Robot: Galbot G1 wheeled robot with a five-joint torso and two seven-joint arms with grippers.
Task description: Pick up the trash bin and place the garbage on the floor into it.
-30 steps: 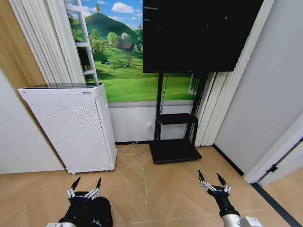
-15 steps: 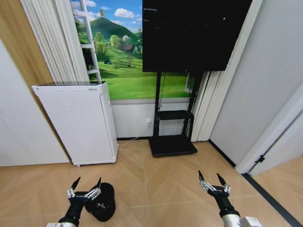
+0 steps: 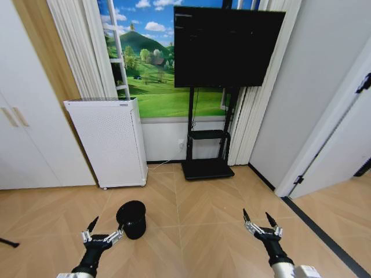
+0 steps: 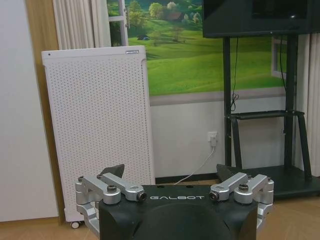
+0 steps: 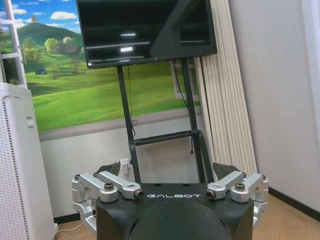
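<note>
we see the trash bin (image 3: 133, 218) standing on the floor (image 3: 197, 231) out in front of us, a little left of centre and ahead of our left gripper (image 3: 105, 227), apart from it. a second ago the bin sat low at the picture's edge, right under that gripper and partly covered by it; half a second ago it was just beside the fingertips. the whole room has slid too: the white perforated appliance (image 3: 110, 142) and the tv stand (image 3: 207, 142) look smaller and farther up in the head view, more parquet shows in front of them, a white cabinet (image 3: 26, 133) has come into view on the left and a dark strip (image 3: 330, 243) of flooring runs longer on the right. so the camera has moved back and turned, and we do not read this as the bin moving.

both arms sit in the same spots low in the head view as before. our left gripper is spread wide, its two fingers splayed with nothing between them. our right gripper (image 3: 259, 222) is spread just as wide and holds nothing, hovering over bare parquet right of centre, well apart from the bin. from the left wrist we look at the appliance and the wall with its socket (image 4: 213, 138); from the right wrist, at the tv (image 5: 145, 27) on its stand.
</note>
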